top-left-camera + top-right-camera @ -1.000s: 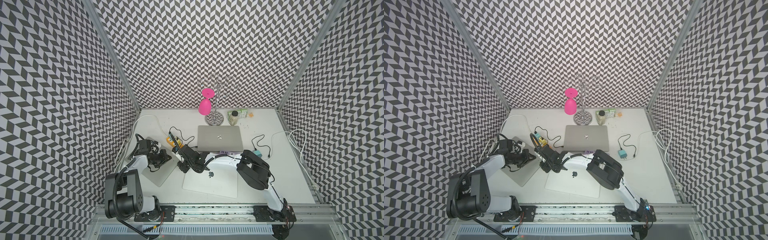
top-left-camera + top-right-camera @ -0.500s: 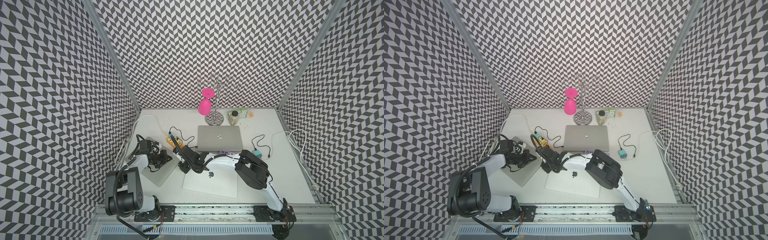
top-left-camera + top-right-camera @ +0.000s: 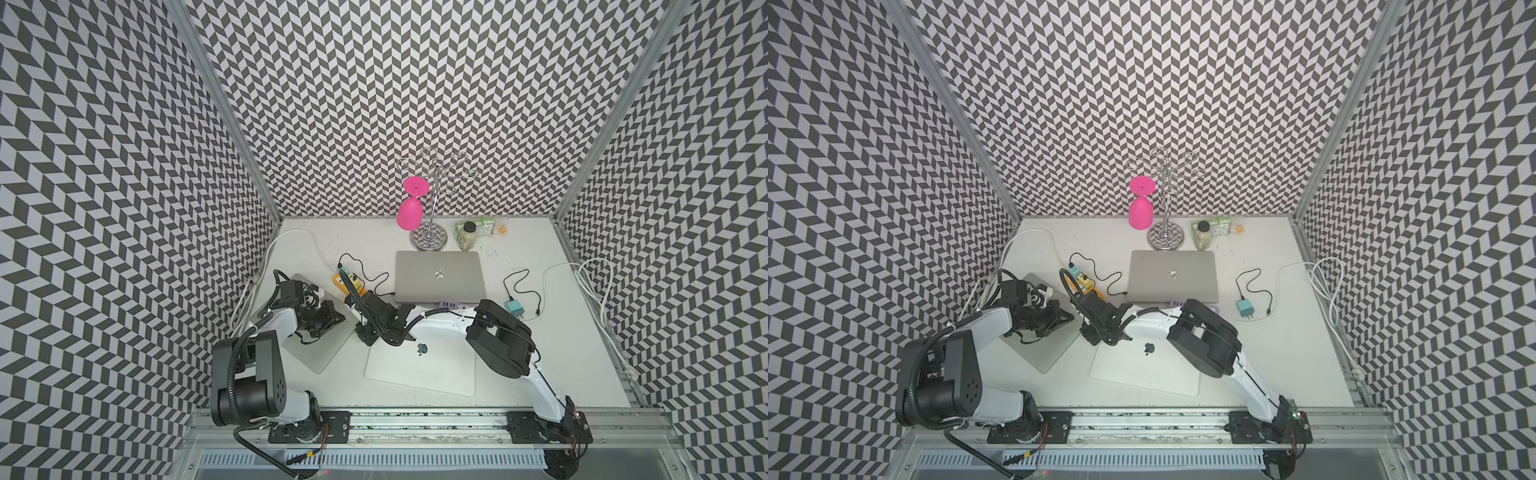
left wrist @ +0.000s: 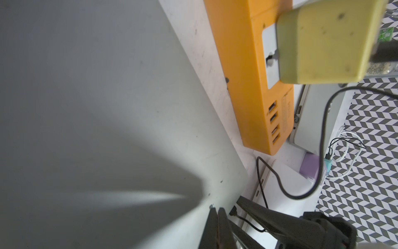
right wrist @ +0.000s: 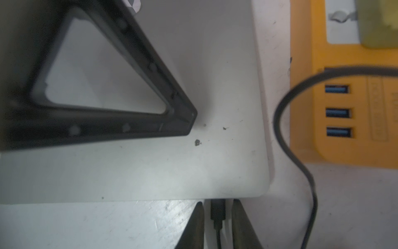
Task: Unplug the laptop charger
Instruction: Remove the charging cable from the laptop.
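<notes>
In both top views the right arm (image 3: 500, 345) rises from its base at 5 o'clock on the table. It folds at a high elbow and stretches its white forearm toward 9 o'clock over the white laptop (image 3: 419, 370). The right gripper (image 5: 218, 202) stands narrow, one finger on each side of the charger plug (image 5: 218, 212), with a sliver of gap on both sides. The plug sits in the edge of the grey laptop (image 3: 320, 353), at 6 o'clock from the orange power strip (image 5: 344, 107). The left arm (image 3: 249, 374) bends up from 7 o'clock. The left gripper (image 3: 337, 322) is pinched together, pointing toward 3 o'clock, tip against the grey lid.
</notes>
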Tool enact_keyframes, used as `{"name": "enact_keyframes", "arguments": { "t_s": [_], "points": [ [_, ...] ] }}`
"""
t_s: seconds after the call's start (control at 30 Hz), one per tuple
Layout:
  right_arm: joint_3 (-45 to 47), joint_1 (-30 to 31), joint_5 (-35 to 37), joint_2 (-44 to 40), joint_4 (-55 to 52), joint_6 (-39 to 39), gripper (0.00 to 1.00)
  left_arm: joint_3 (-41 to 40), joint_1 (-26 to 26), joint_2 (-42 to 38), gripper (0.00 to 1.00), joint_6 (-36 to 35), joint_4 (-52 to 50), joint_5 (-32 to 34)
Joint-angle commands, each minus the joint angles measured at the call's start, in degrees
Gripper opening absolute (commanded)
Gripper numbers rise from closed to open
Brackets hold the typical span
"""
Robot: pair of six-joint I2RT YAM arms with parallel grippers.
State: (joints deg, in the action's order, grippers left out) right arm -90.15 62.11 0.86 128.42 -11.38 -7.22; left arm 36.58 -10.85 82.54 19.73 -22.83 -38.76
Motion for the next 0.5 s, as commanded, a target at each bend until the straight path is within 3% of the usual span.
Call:
{"name": "enact_keyframes", "arguments": {
  "t_s": [0.0,0.47],
  "points": [
    [-1.13,0.03,2.38,1.75,0.54,-0.86,0.21,0.48,0.42,0.69,0.00,-0.92,-0.81,-0.65],
    [0.76,0.74,3.44,1.24,0.87,0.11,0.13,0.43,0.74,2.09,0.00,-1.09,-0.73,-0.87]
  ]
}}
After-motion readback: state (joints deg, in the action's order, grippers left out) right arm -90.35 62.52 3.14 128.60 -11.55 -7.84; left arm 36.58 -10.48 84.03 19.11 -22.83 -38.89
